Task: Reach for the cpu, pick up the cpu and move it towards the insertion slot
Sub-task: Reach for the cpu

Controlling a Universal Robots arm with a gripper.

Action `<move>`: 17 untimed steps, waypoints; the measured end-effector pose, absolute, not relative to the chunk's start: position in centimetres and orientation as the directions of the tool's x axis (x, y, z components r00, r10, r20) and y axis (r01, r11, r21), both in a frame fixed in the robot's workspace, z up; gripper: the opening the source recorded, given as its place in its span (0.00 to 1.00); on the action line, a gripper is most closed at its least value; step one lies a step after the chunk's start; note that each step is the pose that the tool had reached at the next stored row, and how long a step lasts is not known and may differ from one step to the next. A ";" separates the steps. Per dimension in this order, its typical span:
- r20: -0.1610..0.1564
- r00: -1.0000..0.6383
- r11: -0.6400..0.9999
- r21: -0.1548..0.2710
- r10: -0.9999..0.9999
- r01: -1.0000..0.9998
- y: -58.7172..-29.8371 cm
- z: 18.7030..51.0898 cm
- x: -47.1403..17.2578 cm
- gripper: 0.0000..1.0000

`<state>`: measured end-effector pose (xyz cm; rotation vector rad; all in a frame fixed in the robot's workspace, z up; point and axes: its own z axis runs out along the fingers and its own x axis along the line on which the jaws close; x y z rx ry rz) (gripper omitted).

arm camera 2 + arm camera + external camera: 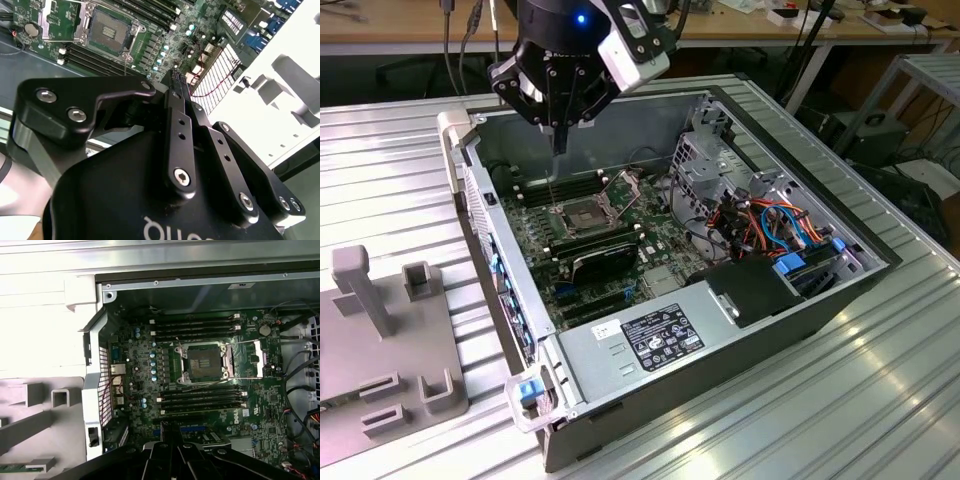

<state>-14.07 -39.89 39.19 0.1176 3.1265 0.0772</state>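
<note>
Tool [558, 140] hangs over case [740, 375] far wall, narrow, near closed; cpu pinched or not, cannot tell. Slot [582, 212] open mid-board, just below. Risk: off-line descent clips raised plate [620, 185], bends pins.

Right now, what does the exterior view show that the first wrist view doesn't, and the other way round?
Exterior view adds the power supply and the arm's blue-lit wrist. First wrist view adds the coin cell on the motherboard. Both share the end effector over the open case, the grey fixture beside it, and the insertion slot with its retention plate standing open.
</note>
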 end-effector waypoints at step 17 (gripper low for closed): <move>-0.001 -0.997 0.996 0.051 0.075 0.075 -39.9 39.1 -14.6 0.11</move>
